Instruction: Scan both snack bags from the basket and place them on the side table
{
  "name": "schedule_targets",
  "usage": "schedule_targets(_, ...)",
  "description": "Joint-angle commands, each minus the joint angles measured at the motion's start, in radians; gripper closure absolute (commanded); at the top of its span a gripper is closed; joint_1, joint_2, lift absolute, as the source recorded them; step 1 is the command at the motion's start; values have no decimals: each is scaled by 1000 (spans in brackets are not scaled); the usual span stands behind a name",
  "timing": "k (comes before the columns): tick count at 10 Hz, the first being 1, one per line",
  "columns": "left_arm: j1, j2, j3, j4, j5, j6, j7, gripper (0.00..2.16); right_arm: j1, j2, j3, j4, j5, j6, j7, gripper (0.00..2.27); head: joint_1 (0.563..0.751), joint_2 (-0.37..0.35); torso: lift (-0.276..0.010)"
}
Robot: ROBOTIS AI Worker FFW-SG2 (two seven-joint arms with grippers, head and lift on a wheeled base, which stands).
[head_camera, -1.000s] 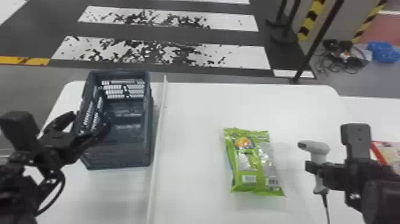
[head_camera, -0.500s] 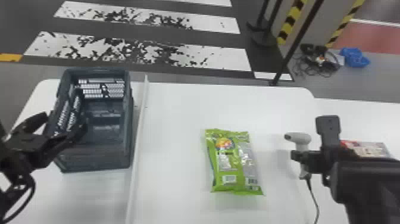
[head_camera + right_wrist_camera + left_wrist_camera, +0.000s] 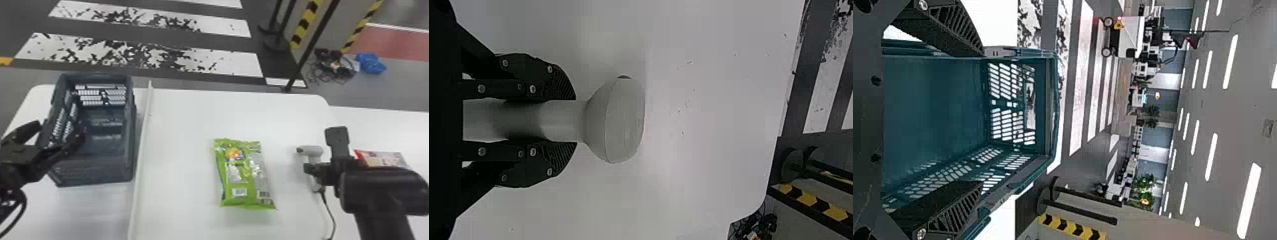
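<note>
The green snack bag point(image 3: 247, 175) lies flat on the white table point(image 3: 191, 118). A red-and-white snack bag point(image 3: 383, 158) rests on the side table point(image 3: 376, 127), partly behind the right arm. My left gripper point(image 3: 59, 135) stands open at the left side of the dark basket point(image 3: 95, 170); in the left wrist view the left gripper point(image 3: 980, 117) has its fingers apart over the basket point(image 3: 933, 100). Right of the green bag, my right gripper point(image 3: 314, 169) is shut on the scanner point(image 3: 312, 150). The right gripper point(image 3: 573, 121) clasps the handle below the scanner's head point(image 3: 616, 120).
A raised white strip point(image 3: 142, 159) runs between basket and green bag. From the scanner a dark cable point(image 3: 332, 217) trails toward the near edge. Beyond the table, black posts point(image 3: 311, 48) and a blue item point(image 3: 370, 63) stand or lie on the floor.
The head view has turned to the right, so table, basket and bags sit farther left in it and more of the red-and-white bag shows. The left gripper holds about the same place over the table; the right gripper has moved across and lower.
</note>
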State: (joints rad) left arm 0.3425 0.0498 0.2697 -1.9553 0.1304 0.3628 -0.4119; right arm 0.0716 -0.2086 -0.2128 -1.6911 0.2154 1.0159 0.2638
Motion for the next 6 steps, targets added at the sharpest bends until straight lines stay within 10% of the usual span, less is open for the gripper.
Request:
schedule_targets(1, 1, 2, 0, -4, 0, 2, -1, 80, -3, 0, 10, 7, 10, -1, -2, 2202, 695, -177, -75)
schedule_targets(3, 1, 4, 0, -5, 0, 2, 1, 80, -6, 0, 23, 11, 24, 2, -2, 1929, 695, -175, -75)
schedule_targets(4, 1, 5, -1, -5, 0, 2, 1, 80, -6, 0, 24, 11, 24, -1, -2, 1271, 695, -174, -75)
schedule_targets(5, 1, 5, 0, -5, 0, 2, 1, 80, -4, 2, 26, 10, 22, -1, -5, 157, 695, -172, -75)
schedule_targets(6, 1, 5, 0, -5, 0, 2, 1, 80, 2, 2, 23, 2, 21, 2, -8, 6, 695, -170, -75)
